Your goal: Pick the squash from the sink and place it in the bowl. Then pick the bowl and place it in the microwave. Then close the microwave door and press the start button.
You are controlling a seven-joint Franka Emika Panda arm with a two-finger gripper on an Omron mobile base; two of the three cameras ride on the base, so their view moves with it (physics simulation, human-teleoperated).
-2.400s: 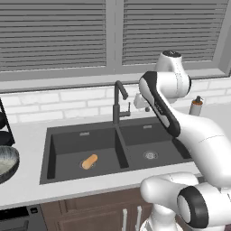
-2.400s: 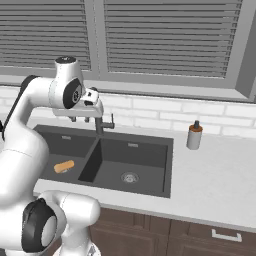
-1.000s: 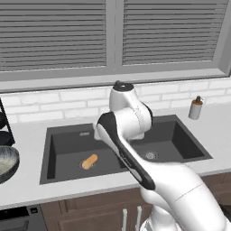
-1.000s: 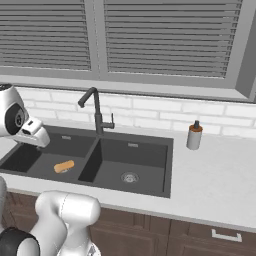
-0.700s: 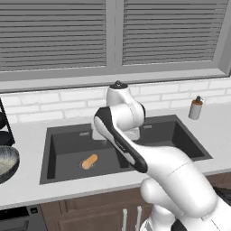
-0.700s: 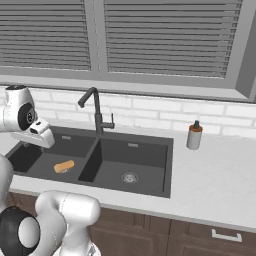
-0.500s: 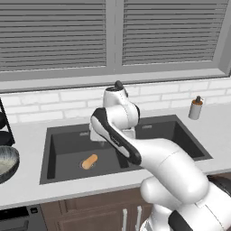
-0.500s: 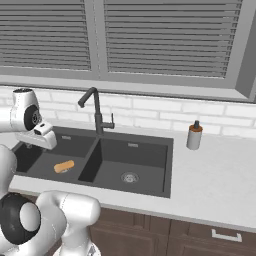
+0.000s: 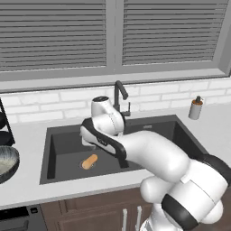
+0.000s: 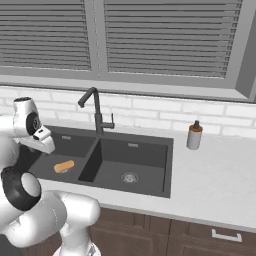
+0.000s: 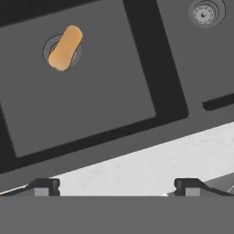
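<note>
The squash point(image 11: 65, 47), small and orange-tan, lies on the round drain of the left basin of the dark grey sink point(image 11: 100, 96). It also shows as the squash point(image 9: 89, 161) and the squash point(image 10: 64, 166) on the basin floor. My gripper point(image 11: 116, 185) hovers above the left basin's edge, open and wide, with nothing between its fingertips point(image 11: 45, 185). The squash is well apart from it, toward the upper left of the hand view. The bowl point(image 9: 6, 162), dark with a speckled inside, stands on the counter left of the sink point(image 9: 63, 140). The microwave and its door are out of view.
A tall dark faucet point(image 9: 119, 92) rises behind the sink's divider. A soap bottle point(image 9: 195, 108) stands on the counter at the right. A black rack point(image 9: 2, 131) stands at the far left, behind the bowl. The right basin's drain point(image 11: 204, 13) lies bare.
My arm has swung left and down from over the sink's middle to over the left basin. The jaws stay open. The squash has not moved.
</note>
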